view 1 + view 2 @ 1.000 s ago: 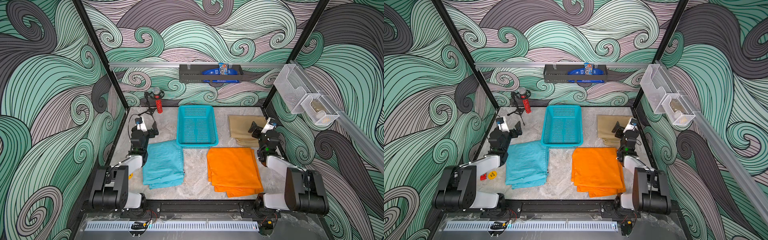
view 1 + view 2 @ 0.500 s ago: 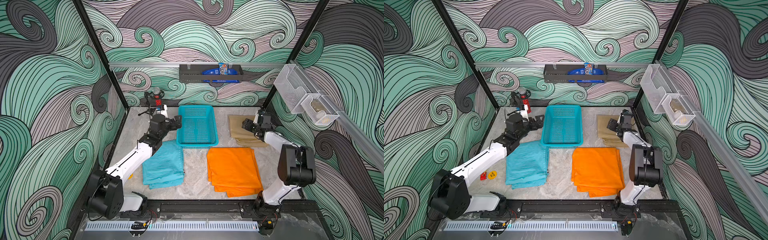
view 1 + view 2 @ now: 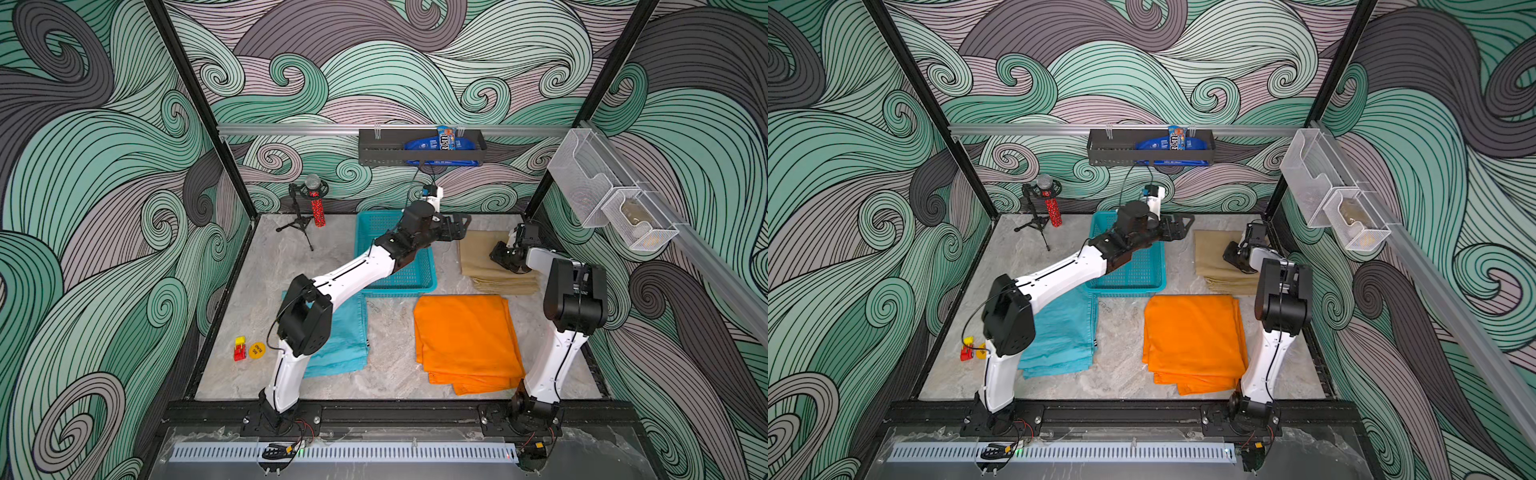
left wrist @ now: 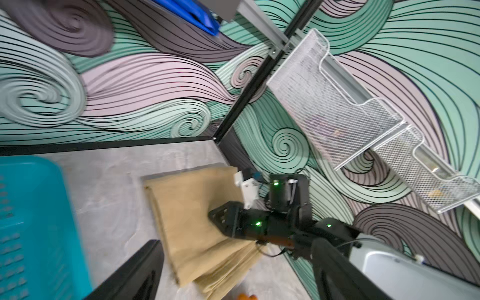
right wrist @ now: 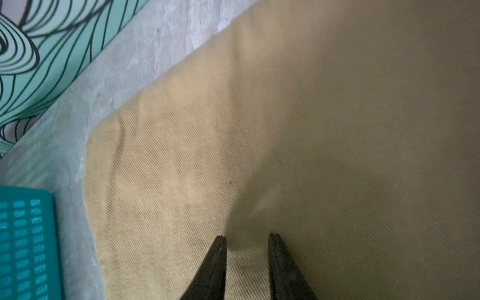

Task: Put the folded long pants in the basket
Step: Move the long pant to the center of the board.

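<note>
Both top views: turquoise basket (image 3: 411, 278) at the back middle of the table (image 3: 386, 332), partly covered by the left arm stretched across it. Left gripper (image 3: 459, 226) past the basket's far right corner, jaws spread wide, nothing between them. Khaki pants (image 3: 478, 266) just right of the basket, near the back right corner. Right gripper (image 3: 505, 255) down on the khaki pants; jaw gap not readable from here. Orange pants (image 3: 465, 336) flat in front of the khaki, apart from the basket. Turquoise pants (image 3: 345, 336) flat in front of the basket, partly under the left arm. Nothing inside the basket. Microphone stand (image 3: 305, 212) at the back left, black tray (image 3: 382, 149) on the back wall, white mesh bins (image 3: 602, 195) on the right wall.

Same layout again: basket (image 3: 1138, 274), khaki pants (image 3: 1214, 257), orange pants (image 3: 1192, 332), turquoise pants (image 3: 1059, 332), left gripper (image 3: 1179, 226), right gripper (image 3: 1235, 257).

Left wrist view: blurred, but showing the khaki pants' (image 4: 187, 207) stacked folded layers at one edge, with the right gripper (image 4: 223, 219) pressed on top. Basket rim (image 4: 33, 168) alongside.

Right wrist view: only here the right gripper's (image 5: 246, 239) jaw gap readable: two dark fingertips (image 5: 218, 249) narrowly apart, touching the khaki pants (image 5: 285, 130), cloth between the tips; whether pinched, cannot tell. Basket corner (image 5: 26, 233) near the cloth's edge, not touching.
</note>
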Robot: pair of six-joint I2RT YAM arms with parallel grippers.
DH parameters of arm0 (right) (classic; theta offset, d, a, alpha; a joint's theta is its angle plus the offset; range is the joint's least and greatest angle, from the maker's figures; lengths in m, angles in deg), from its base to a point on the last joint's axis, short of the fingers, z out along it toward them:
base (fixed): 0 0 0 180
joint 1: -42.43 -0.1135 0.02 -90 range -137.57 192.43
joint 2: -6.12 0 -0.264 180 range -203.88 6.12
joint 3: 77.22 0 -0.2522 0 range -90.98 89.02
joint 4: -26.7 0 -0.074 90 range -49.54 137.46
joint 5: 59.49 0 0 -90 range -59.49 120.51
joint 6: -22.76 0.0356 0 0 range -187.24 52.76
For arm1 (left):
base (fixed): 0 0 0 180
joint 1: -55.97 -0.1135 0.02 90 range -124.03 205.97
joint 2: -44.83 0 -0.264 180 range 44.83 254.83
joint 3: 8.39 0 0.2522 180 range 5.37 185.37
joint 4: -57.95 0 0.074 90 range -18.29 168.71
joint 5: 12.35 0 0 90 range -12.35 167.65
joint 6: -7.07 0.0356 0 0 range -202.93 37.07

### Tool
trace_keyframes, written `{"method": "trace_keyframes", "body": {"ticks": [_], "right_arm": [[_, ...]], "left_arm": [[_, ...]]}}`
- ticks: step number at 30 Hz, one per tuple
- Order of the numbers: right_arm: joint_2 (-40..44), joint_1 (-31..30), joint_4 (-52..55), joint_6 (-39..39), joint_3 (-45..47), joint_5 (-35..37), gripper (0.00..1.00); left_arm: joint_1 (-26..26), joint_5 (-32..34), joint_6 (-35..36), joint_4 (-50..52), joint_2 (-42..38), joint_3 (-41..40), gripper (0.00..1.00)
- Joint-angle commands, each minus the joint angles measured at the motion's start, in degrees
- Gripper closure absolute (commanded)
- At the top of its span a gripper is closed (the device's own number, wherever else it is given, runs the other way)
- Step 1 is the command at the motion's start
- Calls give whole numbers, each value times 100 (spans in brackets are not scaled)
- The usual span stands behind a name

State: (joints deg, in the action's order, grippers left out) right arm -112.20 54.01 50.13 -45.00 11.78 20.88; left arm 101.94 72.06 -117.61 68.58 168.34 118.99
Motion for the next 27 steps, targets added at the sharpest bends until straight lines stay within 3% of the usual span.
{"method": "trace_keyframes", "body": {"ticks": [1, 5, 10, 17, 22, 24, 27], "right_arm": [[-40, -82, 221, 141, 217, -355, 71], [72, -286, 208, 119, 547, -320, 70], [120, -537, 202, 216, 800, -327, 70], [642, -552, 184, 57, 953, -350, 67], [1204, -230, 186, -71, 941, -208, 55], [1270, -96, 183, -229, 853, 200, 50], [1303, 180, 187, -386, 717, 424, 32]], "left_arm": [[75, -337, -384, 936, 786, 796, 8], [214, 14, -454, 1383, 1415, 1410, 8], [214, 466, -718, 1394, 1692, 1391, 7], [123, 563, -986, 1254, 2022, 1382, 7], [45, 637, -1058, 1162, 2200, 1390, 6], [21, 655, -1085, 1107, 2251, 1391, 7], [18, 715, -1072, 1097, 2314, 1447, 6]]}}
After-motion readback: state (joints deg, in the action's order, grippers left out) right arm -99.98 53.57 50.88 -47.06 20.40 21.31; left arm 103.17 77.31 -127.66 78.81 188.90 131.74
